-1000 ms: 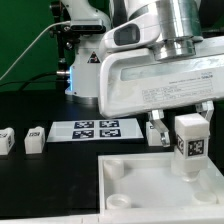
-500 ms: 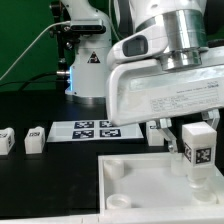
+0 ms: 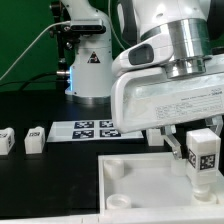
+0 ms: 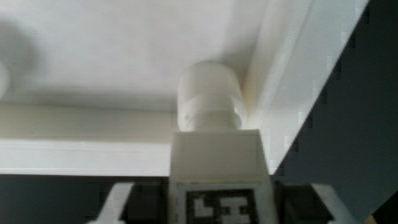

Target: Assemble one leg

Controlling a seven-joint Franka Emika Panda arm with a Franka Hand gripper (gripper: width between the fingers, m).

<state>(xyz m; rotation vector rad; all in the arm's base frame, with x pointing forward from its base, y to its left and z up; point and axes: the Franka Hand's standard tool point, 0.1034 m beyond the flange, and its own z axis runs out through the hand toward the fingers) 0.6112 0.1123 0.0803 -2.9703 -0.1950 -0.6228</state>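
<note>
- Your claw (image 3: pixel 200 142) pinches the leg (image 3: pixel 205 160) at the exterior view's lower right
- The leg stands upright over the white panel (image 3: pixel 140 172) on your table (image 3: pixel 30 105)

Exterior: set low and close beside the table (image 3: pixel 30 110), facing the arm (image 3: pixel 170 60). Wrist: aimed down along the leg (image 4: pixel 217 165) onto the panel (image 4: pixel 107 60), both seen from outside too.

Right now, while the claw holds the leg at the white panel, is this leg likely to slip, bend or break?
The leg looks like solid moulded plastic, so it is probably stiff and not fragile. The claw presses on its flat sides, so slipping seems unlikely, though smooth plastic might twist slightly. It is small, so probably light.
</note>
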